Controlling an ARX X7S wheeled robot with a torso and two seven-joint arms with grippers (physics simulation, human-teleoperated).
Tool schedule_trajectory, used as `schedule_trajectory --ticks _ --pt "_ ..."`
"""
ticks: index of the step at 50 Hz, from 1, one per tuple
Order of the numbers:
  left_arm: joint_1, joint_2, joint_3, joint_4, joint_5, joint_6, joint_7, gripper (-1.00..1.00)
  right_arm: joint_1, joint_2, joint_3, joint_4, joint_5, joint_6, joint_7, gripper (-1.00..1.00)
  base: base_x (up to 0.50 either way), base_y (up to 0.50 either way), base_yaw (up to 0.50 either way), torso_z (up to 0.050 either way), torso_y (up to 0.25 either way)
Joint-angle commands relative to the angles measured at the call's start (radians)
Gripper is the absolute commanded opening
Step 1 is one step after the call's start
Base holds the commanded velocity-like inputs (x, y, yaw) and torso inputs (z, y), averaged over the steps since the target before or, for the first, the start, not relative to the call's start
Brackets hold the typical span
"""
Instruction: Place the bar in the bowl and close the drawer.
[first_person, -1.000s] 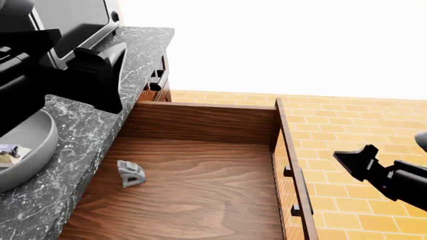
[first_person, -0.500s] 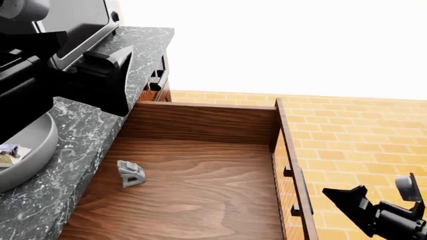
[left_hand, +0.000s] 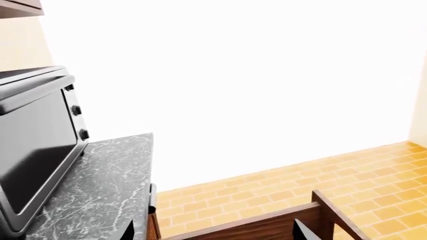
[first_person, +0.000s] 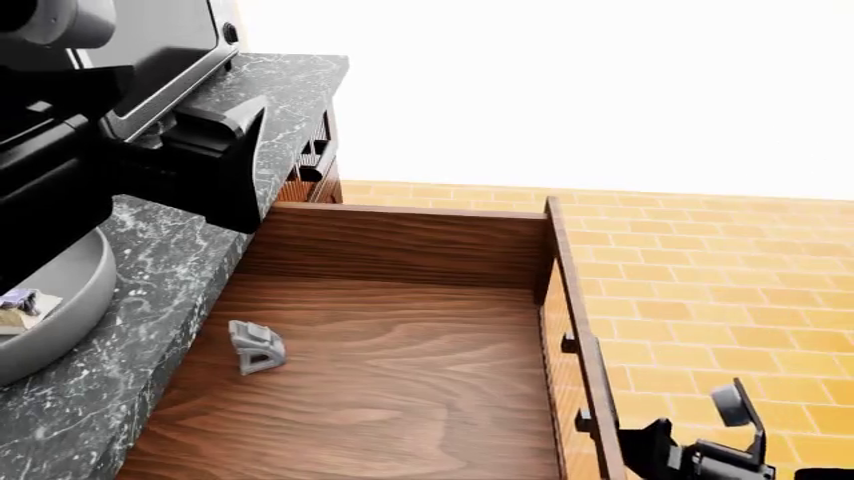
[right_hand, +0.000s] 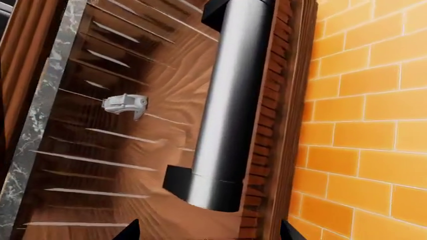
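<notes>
The bar (first_person: 19, 306) lies inside the light-grey bowl (first_person: 74, 285) on the dark marble counter at the head view's left edge. The drawer (first_person: 400, 360) stands wide open; its ribbed front (first_person: 571, 330) carries the silver handle (right_hand: 227, 100). My left gripper (first_person: 160, 165) is open and empty, raised above the counter beside the bowl; in its wrist view (left_hand: 213, 232) only the two fingertips show. My right gripper (first_person: 674, 450) is open and empty, low at the outside of the drawer front; in its wrist view (right_hand: 208, 234) it faces the handle at close range.
A small grey bracket-like piece (first_person: 254, 347) lies on the drawer floor and also shows in the right wrist view (right_hand: 125, 105). A black oven (left_hand: 33, 150) stands on the counter (first_person: 287, 90). Narrower ribbed drawers (first_person: 311, 160) sit beyond. The floor (first_person: 721, 260) is orange tile.
My right gripper has dropped lower and moved in toward the drawer front. The drawer front and the grey piece have shifted slightly inward. The left gripper has hardly moved.
</notes>
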Motion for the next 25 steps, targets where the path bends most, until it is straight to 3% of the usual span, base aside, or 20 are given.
schedule_trajectory --ticks 1,25 --pt "0.004 -0.003 0.006 0.001 0.011 0.002 -0.002 1.0 0.057 -0.133 -0.071 0.099 -0.108 -0.014 -0.091 1.0 0.0 0.0 0.0 0.0 0.0" --pt "-0.001 -0.006 0.017 0.002 0.021 0.006 -0.002 1.0 0.148 -0.29 -0.107 0.035 -0.15 0.002 -0.107 1.0 0.0 0.0 0.0 0.0 0.0"
